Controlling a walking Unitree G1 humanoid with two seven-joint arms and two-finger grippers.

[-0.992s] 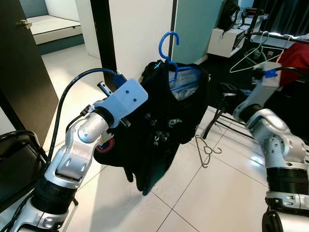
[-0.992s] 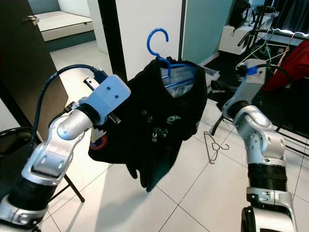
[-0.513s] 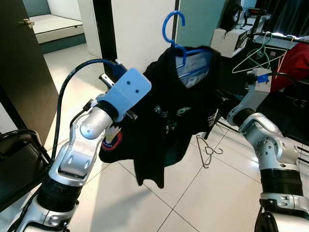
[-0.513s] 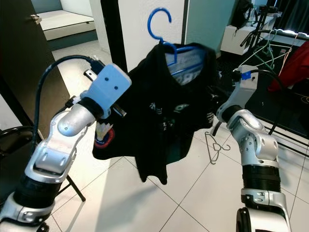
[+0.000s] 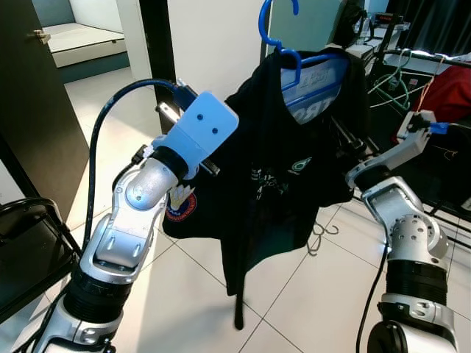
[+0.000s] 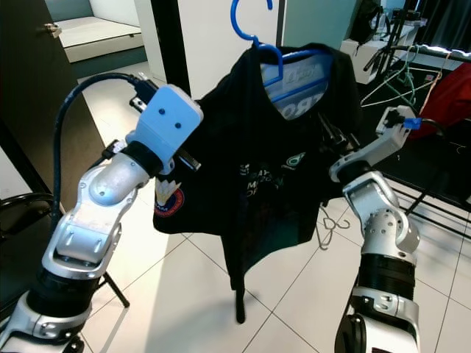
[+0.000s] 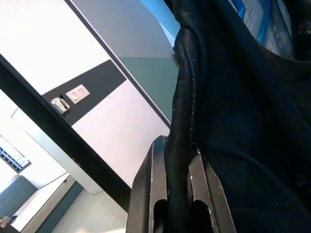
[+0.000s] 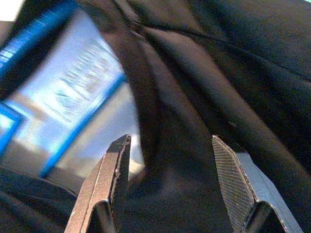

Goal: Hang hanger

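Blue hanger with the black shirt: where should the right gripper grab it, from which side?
Probably the right shoulder of the blue hanger, under the black shirt, approached from the robot's right. The left gripper is shut on the shirt's other edge, so that side is taken. The right gripper is open, fingers straddling a fold near the collar. Leave the hook free for the rail.

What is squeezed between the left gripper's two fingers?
A thick fold of the black shirt fills the left gripper, seen in the left wrist view.
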